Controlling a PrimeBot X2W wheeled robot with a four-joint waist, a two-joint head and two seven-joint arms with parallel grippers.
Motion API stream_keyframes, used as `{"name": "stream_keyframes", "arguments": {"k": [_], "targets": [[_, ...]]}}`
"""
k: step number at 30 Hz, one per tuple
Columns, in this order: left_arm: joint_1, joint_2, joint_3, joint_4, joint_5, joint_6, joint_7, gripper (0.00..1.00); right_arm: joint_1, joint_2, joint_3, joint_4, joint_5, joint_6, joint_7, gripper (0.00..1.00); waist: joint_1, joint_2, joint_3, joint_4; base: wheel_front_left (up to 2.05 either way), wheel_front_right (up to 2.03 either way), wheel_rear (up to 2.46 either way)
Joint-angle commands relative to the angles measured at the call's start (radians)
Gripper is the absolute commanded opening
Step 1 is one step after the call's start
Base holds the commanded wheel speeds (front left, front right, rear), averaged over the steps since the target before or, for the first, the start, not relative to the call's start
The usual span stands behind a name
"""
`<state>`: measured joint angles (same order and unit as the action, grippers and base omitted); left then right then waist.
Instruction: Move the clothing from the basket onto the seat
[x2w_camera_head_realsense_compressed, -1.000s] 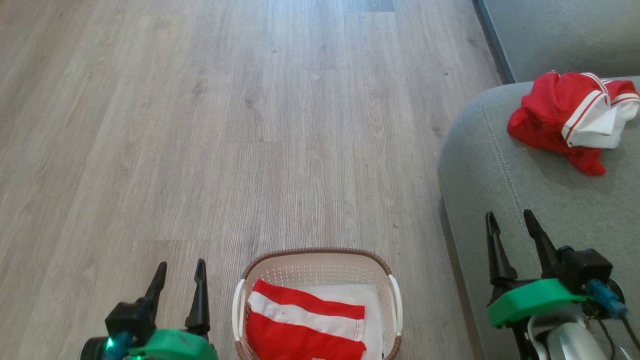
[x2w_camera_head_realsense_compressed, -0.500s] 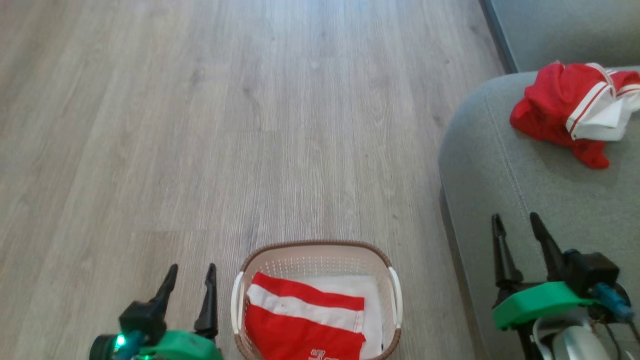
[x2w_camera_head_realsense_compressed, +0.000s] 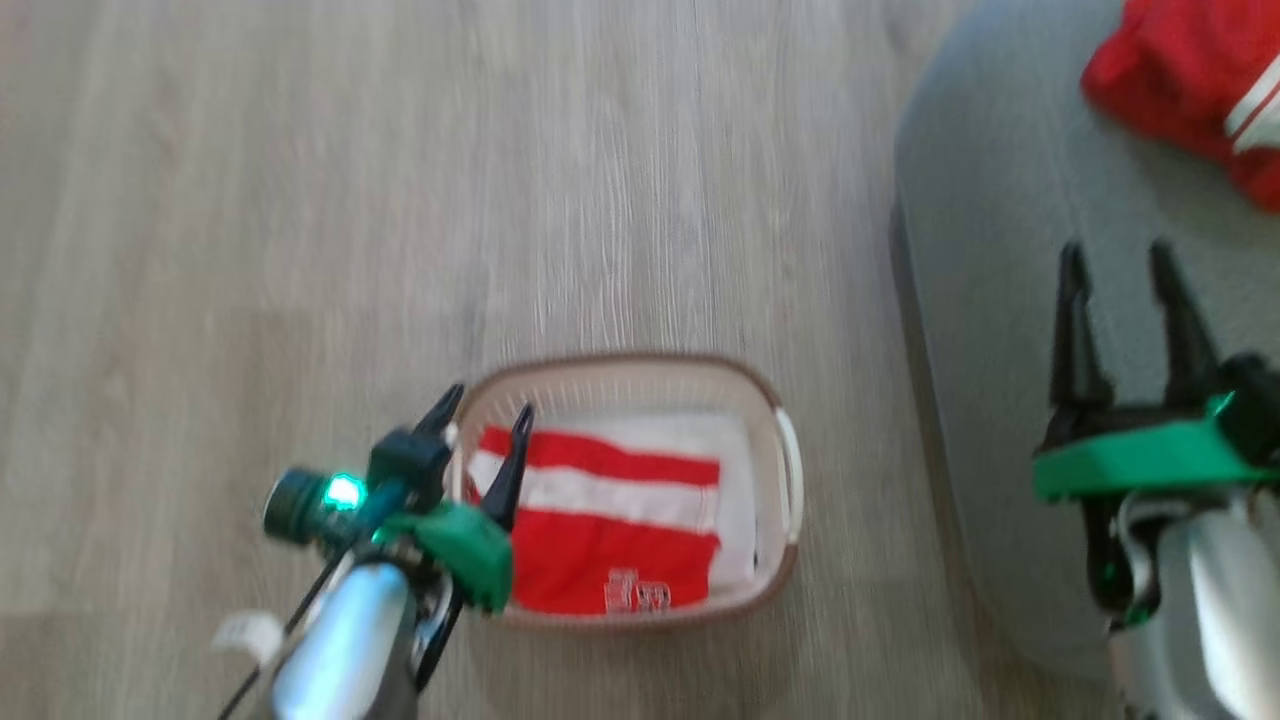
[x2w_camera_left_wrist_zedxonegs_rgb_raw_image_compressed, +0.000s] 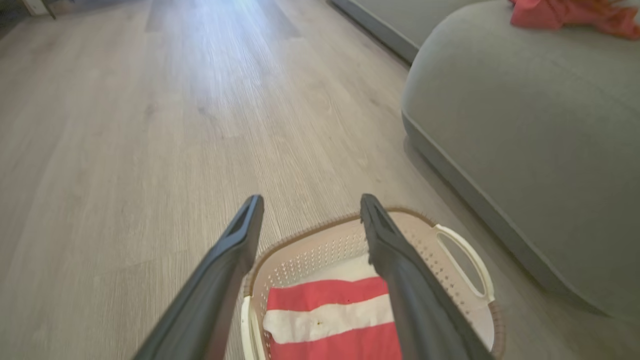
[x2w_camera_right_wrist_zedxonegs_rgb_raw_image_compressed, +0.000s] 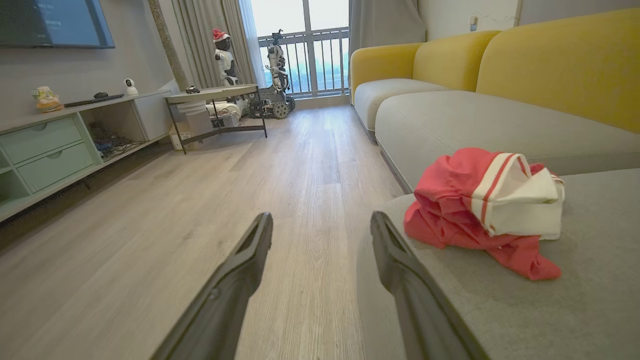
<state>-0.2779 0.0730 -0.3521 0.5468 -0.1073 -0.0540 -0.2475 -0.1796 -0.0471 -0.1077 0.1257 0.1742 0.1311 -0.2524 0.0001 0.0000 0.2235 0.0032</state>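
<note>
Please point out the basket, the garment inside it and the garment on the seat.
basket (x2w_camera_left_wrist_zedxonegs_rgb_raw_image_compressed: 320, 250): left wrist view, perforated far wall.
folded garment (x2w_camera_left_wrist_zedxonegs_rgb_raw_image_compressed: 325, 317): left wrist view, white stripe.
crumpled garment (x2w_camera_right_wrist_zedxonegs_rgb_raw_image_compressed: 445, 200): right wrist view, red fabric.

The floor (x2w_camera_head_realsense_compressed: 250, 200), basket (x2w_camera_head_realsense_compressed: 620, 360) and seat (x2w_camera_head_realsense_compressed: 980, 250) are looked down on steeply from the head. The basket is seen close and low from the left wrist. The room is faced almost level from the right wrist; the red garment (x2w_camera_right_wrist_zedxonegs_rgb_raw_image_compressed: 450, 200) is shared by all three.
</note>
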Motion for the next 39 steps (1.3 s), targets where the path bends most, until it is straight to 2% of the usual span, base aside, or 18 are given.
{"name": "stream_keyframes", "arguments": {"k": [1, 2, 7, 12, 20, 30, 39], "targets": [[-0.067, 0.002, 0.015, 0.012, 0.013, -0.004, -0.005, 1.0, -0.046, -0.003, 0.013, -0.042, -0.007, 0.0, -0.009, 1.0, -0.0001, 0.0, 0.141, -0.026, 0.0, 0.0, 0.0], [-0.127, -0.002, -0.009, 0.08, 0.032, -0.009, -0.005, 1.0, -0.079, -0.003, 0.007, -0.054, -0.008, 0.0, -0.009, 1.0, -0.0001, 0.0, 0.205, -0.036, 0.0, 0.0, 0.0], [-0.257, -0.01, -0.068, 0.238, 0.069, -0.022, -0.008, 1.0, -0.156, -0.003, 0.009, -0.083, -0.003, 0.0, -0.009, 1.0, -0.0001, 0.0, 0.344, -0.068, 0.0, 0.0, 0.0], [-0.365, -0.018, -0.136, 0.38, 0.104, -0.031, -0.01, 1.0, -0.202, -0.003, 0.015, -0.11, -0.004, 0.0, -0.009, 1.0, -0.0001, 0.0, 0.45, -0.095, 0.0, 0.0, 0.0], [-0.5, -0.022, -0.22, 0.573, 0.153, -0.018, 0.006, 1.0, -0.265, -0.003, 0.063, -0.172, 0.009, 0.0, -0.009, 1.0, -0.0001, 0.0, 0.584, -0.152, 0.0, 0.0, 0.0], [-0.591, -0.023, -0.325, 0.654, 0.176, -0.025, 0.027, 1.0, -0.297, -0.003, 0.113, -0.245, 0.032, 0.0, -0.009, 1.0, -0.0001, 0.0, 0.689, -0.2, 0.0, 0.0, 0.0], [-0.641, -0.022, -0.366, 0.704, 0.179, 0.002, 0.069, 1.0, -0.299, -0.003, 0.132, -0.287, 0.04, 0.0, -0.009, 1.0, -0.0001, 0.0, 0.724, -0.234, 0.0, 0.0, 0.0]]}}
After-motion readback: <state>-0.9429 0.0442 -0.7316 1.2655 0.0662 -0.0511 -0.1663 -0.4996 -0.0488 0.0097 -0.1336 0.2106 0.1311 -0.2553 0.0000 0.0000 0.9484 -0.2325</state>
